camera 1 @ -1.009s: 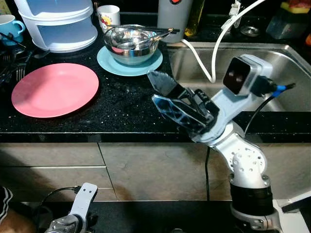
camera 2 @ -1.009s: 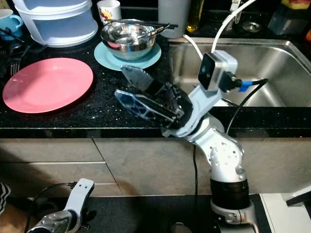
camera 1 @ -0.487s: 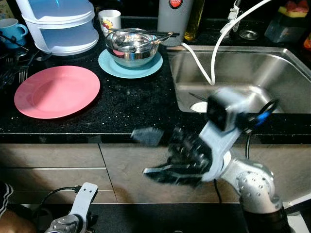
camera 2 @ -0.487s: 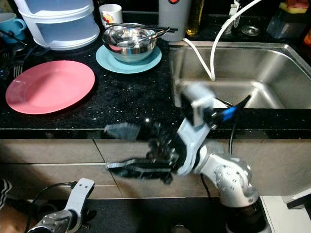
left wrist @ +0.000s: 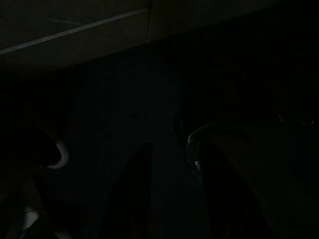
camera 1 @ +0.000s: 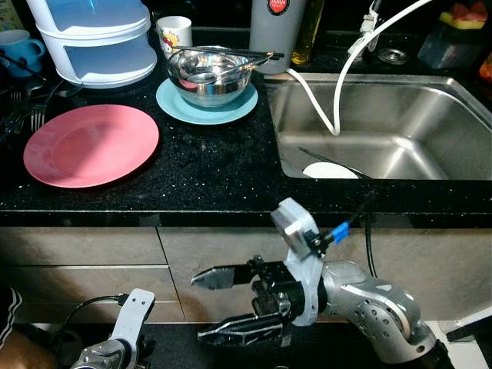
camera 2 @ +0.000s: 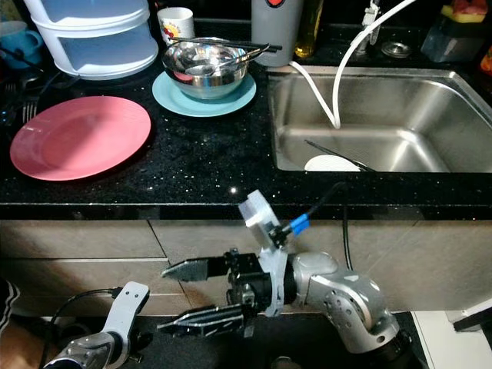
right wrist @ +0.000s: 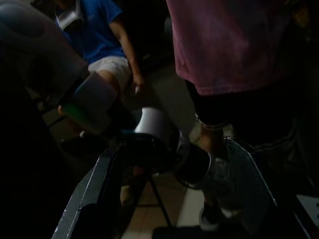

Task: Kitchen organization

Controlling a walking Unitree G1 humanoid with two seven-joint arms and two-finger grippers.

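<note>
Fingers spread, empty, below counter; pink plate above.

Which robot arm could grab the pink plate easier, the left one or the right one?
Probably the right. Its open right gripper is raised just under the counter edge, while the left gripper hangs lower. The pink plate is on the left, though.

Right arm: silver rounded joint housings, with a white box-shaped wrist camera fed by a black cable with a blue plug. Right gripper: two long black fingers, translucent grey at the tips. Left arm: silver, with a black cable.
</note>
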